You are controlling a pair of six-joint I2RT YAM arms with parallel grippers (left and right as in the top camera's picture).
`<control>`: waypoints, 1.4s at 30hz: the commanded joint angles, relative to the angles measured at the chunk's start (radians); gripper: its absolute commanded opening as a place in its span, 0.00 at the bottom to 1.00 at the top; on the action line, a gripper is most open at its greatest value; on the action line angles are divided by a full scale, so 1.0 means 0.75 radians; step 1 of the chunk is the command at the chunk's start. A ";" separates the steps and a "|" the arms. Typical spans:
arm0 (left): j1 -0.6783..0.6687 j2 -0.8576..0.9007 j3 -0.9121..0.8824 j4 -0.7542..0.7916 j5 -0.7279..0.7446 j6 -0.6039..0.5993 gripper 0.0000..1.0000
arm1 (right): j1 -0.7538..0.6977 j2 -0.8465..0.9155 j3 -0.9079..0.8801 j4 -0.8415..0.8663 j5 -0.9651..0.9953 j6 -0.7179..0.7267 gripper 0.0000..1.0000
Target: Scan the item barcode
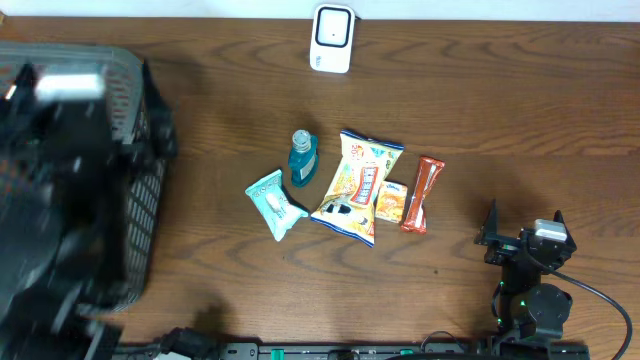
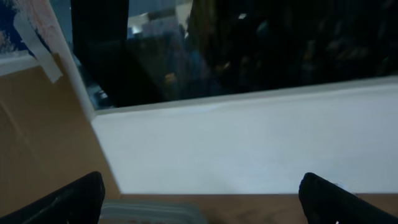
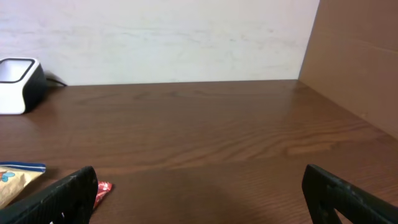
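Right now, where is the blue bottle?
In the overhead view, the blue bottle is mid-table, just left of the yellow bag and right behind the teal packet.

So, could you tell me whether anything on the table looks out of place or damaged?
Nothing looks spilled or damaged. The blue bottle seems to lie on its side beside the teal packet, and the small orange packet sits tight against the yellow snack bag.

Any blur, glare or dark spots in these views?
Overhead: left side smeared with blur over the basket, snack packets mid-table sharp. Left wrist: soft, upper half dark, white surface bright. Right wrist: crisp, evenly lit, scanner clear at left edge.
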 commanded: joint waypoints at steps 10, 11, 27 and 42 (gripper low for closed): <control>0.173 -0.557 -0.389 0.051 0.548 -0.233 0.99 | -0.008 -0.007 -0.005 -0.001 0.002 -0.010 0.99; 0.205 -0.598 -0.411 0.044 0.572 -0.255 0.99 | -0.008 -0.007 -0.005 -0.001 0.002 -0.010 0.99; 0.306 -1.093 -0.438 -0.074 0.826 -0.285 0.99 | -0.006 0.001 -0.005 0.011 -0.487 0.777 0.99; 0.355 -1.130 -0.403 0.116 0.706 -0.254 0.99 | -0.007 0.001 -0.005 -0.013 -1.547 1.055 0.99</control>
